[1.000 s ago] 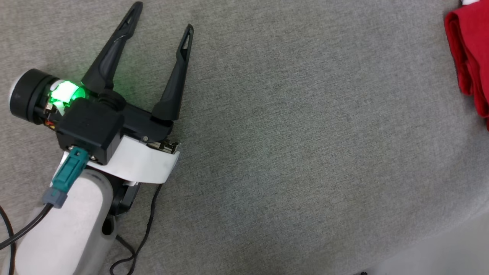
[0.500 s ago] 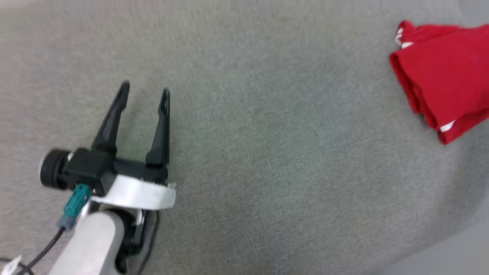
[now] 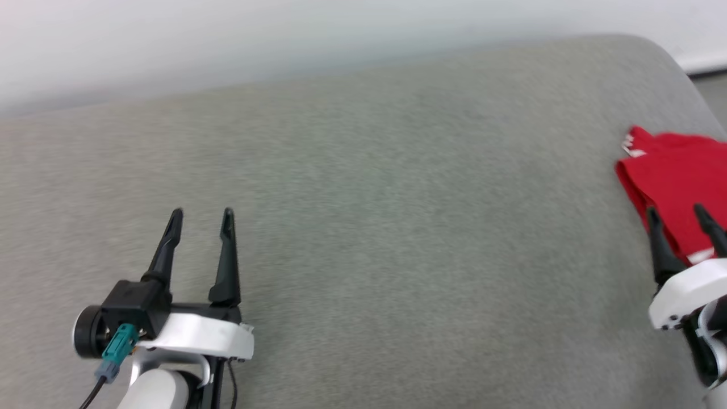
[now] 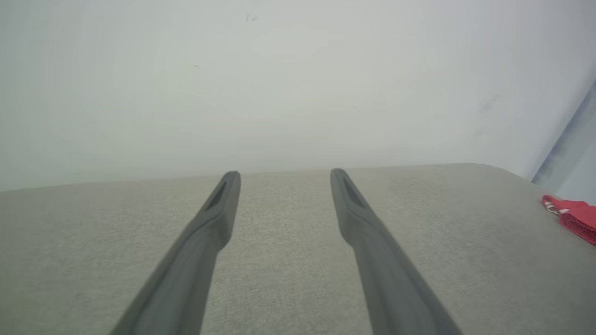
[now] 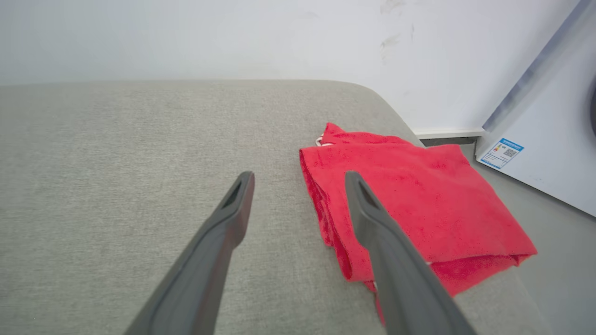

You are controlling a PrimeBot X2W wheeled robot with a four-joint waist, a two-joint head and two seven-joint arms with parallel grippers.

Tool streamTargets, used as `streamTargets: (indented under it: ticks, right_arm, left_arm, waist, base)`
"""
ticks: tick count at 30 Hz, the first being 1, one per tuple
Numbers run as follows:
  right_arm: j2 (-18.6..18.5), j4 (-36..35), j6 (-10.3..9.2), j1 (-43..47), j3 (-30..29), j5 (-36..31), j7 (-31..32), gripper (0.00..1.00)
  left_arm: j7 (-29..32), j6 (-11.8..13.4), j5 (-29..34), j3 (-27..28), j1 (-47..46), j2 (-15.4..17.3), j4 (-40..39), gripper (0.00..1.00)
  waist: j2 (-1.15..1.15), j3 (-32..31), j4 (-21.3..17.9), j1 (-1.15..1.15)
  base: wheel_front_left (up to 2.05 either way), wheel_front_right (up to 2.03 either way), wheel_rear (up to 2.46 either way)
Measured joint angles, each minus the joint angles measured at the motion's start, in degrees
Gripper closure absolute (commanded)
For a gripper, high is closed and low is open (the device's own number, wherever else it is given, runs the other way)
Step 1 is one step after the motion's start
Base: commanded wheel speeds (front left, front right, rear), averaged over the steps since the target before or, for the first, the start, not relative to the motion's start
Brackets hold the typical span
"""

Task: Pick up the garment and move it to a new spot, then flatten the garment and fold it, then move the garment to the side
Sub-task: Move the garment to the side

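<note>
The garment (image 3: pixel 676 187) lies folded into a red rectangle at the far right edge of the grey cushion (image 3: pixel 397 227), a bit of striped trim showing at its far corner. In the right wrist view the garment (image 5: pixel 409 200) sits just right of my open right gripper (image 5: pixel 298 179), whose right finger overlaps its near edge. My right gripper (image 3: pixel 676 216) stands open at the lower right, fingers empty. Far from it, at the lower left, my left gripper (image 3: pixel 201 218) is open and empty above bare cushion. The left wrist view shows the garment (image 4: pixel 572 216) as a small red patch at the right edge.
A white wall (image 3: pixel 284 40) runs behind the cushion. Past the cushion's right end stands a white appliance (image 5: pixel 549 139) with a label, on a grey floor (image 5: pixel 558 242). The cushion's rounded far right corner (image 3: pixel 653 51) lies close to the garment.
The head camera has tilted up and back, bringing the wall and my right gripper into the picture. The folded garment lies in the same shape. My left gripper stays open.
</note>
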Motion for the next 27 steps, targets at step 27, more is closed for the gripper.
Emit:
streamTargets:
  ticks: [27]
  right_arm:
    - [10.66, -30.52, 0.0, 25.64, 1.9, 0.01, 1.08, 0.0]
  left_arm:
    - [-0.03, 0.67, 0.3, 1.58, 13.15, 1.82, 4.27, 0.0]
  waist:
    - [0.0, -13.7, 10.09, 0.0]
  base:
    - [0.0, 0.0, 0.0]
